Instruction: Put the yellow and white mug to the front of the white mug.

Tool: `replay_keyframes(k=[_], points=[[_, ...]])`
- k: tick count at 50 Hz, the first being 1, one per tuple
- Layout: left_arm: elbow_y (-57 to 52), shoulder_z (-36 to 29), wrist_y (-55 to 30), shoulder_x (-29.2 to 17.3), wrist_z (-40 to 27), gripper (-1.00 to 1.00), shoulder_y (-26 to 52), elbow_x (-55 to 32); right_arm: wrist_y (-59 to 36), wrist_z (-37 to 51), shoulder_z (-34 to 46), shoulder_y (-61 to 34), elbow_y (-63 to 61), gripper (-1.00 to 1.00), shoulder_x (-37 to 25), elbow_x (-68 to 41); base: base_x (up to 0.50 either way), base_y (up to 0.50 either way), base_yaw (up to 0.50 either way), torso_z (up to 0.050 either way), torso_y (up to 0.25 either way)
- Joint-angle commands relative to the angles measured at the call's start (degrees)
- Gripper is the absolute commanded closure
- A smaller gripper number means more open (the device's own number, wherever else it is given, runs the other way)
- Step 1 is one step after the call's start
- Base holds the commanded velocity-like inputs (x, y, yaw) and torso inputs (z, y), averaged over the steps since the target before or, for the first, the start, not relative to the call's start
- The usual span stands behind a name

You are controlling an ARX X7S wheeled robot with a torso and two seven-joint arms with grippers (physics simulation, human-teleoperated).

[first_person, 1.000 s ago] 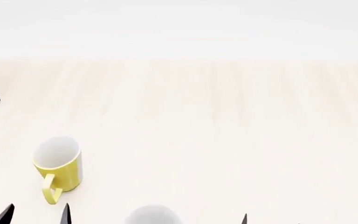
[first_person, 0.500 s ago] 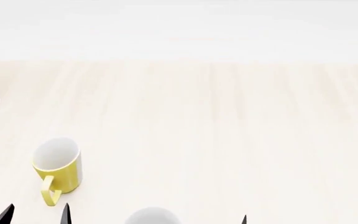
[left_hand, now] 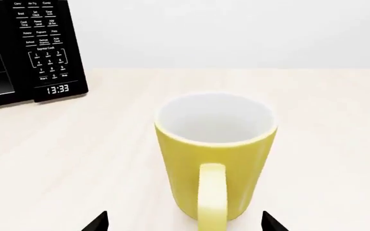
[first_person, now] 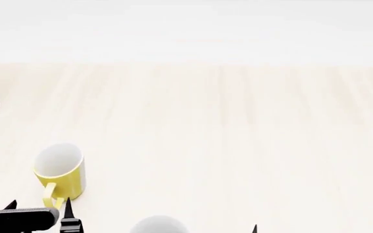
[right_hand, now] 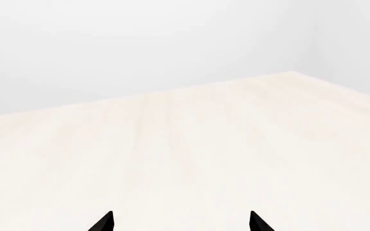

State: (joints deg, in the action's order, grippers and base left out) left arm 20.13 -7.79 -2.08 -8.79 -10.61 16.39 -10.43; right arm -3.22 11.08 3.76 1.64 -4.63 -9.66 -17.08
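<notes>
1. Mugs: I count two on my pale wood-grain desk. The small yellow and white mug with the yellow loop handle stands upright at the near left in my head view; the larger plain white mug shows only its rounded rim at the bottom edge, nearer to me and to the right of the yellow one. The two stand apart.
2. Microwaves: one, a black microwave oven with a keypad panel, sits on the desk beyond the yellow and white mug, well apart from it. Its display reads 13:33.
3. My left pincer is spread, one black fingertip on each side of the mug's handle, which faces me. The tips sit just short of the mug and touch nothing.
4. My right pincer is also spread, two black tips over bare desk, pinching nothing. In the head view only one of its tips pokes up at the bottom edge, right of the white mug.
</notes>
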Motion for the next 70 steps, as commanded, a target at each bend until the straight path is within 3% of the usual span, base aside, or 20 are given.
replay_keyframes(k=[1, 46, 47, 70], points=[[5.5, -0.5, -0.3, 0.0, -0.6, -1.0, 3.5, 0.4, 0.1, 0.2, 0.6, -0.2, 0.4, -1.0, -0.3, -0.4, 0.0, 0.0, 0.0, 0.0, 0.0], [5.2, -2.7, -0.8, -0.5, 0.5, -1.0, 4.3, -1.1, 0.8, 1.4, 1.9, -0.4, 1.0, -1.0, -1.3, -1.6, 0.0, 0.0, 0.0, 0.0, 0.0], [5.3, -2.5, -0.5, -0.4, 0.6, 1.0, 4.3, -1.5, 0.7, 1.4, 2.0, -0.4, 0.9, -1.0, -1.3, -1.5, 0.0, 0.0, 0.0, 0.0, 0.0], [4.0, -1.6, -0.1, -0.7, 2.3, 1.0, 3.6, -5.3, 1.0, 1.8, 2.6, -0.6, 1.5, -1.0, -1.8, -2.1, 0.0, 0.0, 0.0, 0.0, 0.0]])
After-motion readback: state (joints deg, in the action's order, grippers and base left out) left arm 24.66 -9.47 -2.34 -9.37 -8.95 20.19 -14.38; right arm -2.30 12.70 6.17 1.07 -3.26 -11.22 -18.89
